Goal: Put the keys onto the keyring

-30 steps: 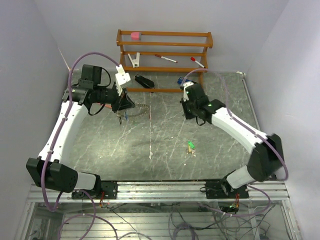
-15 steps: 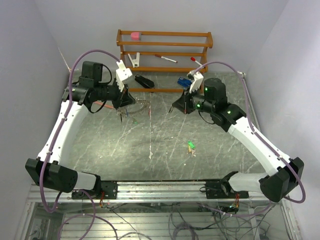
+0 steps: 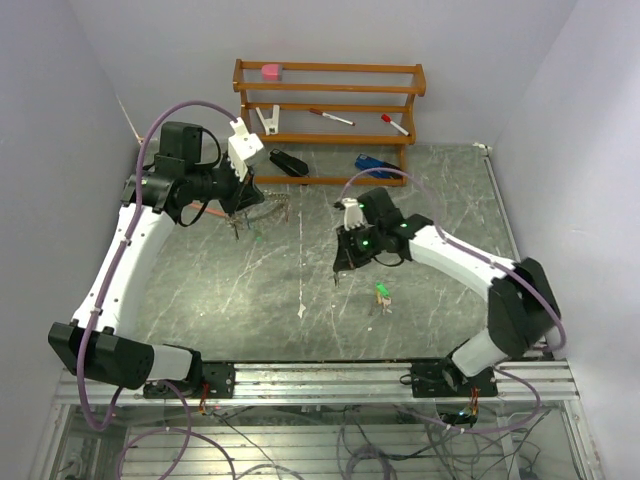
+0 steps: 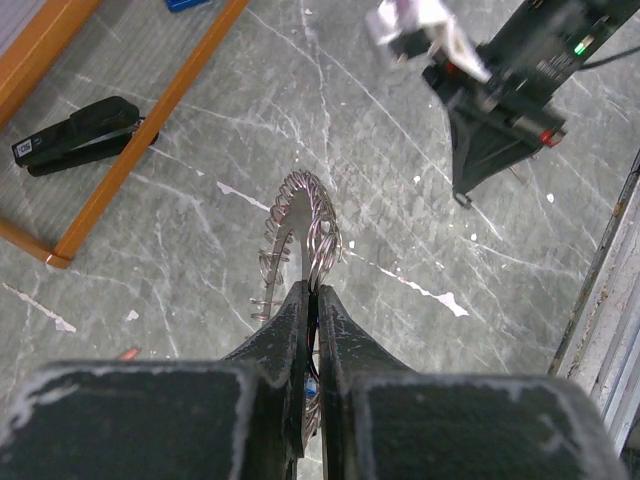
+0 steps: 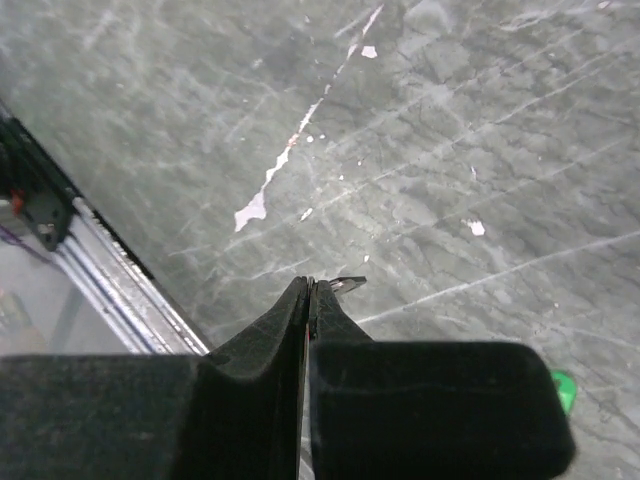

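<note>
Keyring (image 4: 300,225) juts forward from the left hand (image 4: 313,290), which is clamped shut on it. Right hand (image 5: 310,285) is closed on what looks like a small key (image 5: 348,283) at its tips, not yet threaded. Just right of it, a green-tagged key (image 3: 381,290) lies on the bench (image 3: 250,300).

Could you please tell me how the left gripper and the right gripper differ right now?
The left gripper is shut on the large thin silver wire keyring, near the orange wooden rack. The right gripper pinches only a tiny metal piece, probably a key, and is farther from the rack. Both are black and shut.
</note>
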Tool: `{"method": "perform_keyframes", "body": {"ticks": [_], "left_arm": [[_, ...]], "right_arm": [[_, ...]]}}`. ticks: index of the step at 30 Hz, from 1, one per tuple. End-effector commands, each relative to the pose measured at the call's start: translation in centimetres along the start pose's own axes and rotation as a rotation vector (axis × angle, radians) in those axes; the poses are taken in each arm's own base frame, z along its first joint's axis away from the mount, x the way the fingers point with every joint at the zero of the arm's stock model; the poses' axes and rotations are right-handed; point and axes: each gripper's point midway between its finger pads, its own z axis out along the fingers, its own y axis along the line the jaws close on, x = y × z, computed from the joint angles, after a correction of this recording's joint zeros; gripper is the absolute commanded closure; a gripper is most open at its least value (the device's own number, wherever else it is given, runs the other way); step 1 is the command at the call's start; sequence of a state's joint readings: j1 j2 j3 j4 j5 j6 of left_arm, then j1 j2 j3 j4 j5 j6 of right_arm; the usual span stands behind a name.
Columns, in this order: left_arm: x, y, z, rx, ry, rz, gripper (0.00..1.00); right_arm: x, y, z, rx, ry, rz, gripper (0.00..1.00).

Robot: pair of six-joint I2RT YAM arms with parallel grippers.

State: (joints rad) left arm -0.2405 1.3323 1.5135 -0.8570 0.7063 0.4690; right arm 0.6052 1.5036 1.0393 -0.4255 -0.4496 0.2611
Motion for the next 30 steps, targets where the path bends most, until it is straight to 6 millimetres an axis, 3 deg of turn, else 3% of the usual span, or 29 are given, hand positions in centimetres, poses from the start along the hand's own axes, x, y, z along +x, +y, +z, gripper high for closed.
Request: {"method": "perform_keyframes", "body": {"ticks": [1, 10, 12, 15, 21, 24, 30], "left_arm": [[-1.8, 0.3, -0.6, -0.032, -0.052, 0.035, 0.93], [-1.5, 0.4, -0.9, -0.047, -0.039, 0.038, 0.93], [-1.5, 0.5, -1.0, -0.054, -0.039, 0.038, 0.93], [-1.6, 0.8, -1.2, -0.071, -0.042, 0.034, 0.93], [-1.3, 0.9, -1.0, -0.069, -0.042, 0.022, 0.93], [-1.4, 0.9, -0.9, -0.062, -0.048, 0.021, 0.93], [-1.5, 0.9, -0.9, -0.059, -0.048, 0.022, 0.93]], "right_arm": [[1.8, -1.1, 2.5, 0.104, 0.159, -0.054, 1.0], [1.7, -1.0, 8.0, 0.216, 0.241, -0.123, 1.0], [1.3, -0.7, 8.5, 0.22, 0.225, -0.132, 0.92], [-0.1, -0.4, 8.6, 0.241, 0.161, -0.117, 0.79], [-2.7, -0.4, 6.3, 0.309, 0.015, -0.1, 0.7], [-2.0, -0.7, 5.9, 0.322, 0.032, -0.09, 0.71], [1.3, -0.8, 7.3, 0.272, 0.114, -0.075, 0.74]]}}
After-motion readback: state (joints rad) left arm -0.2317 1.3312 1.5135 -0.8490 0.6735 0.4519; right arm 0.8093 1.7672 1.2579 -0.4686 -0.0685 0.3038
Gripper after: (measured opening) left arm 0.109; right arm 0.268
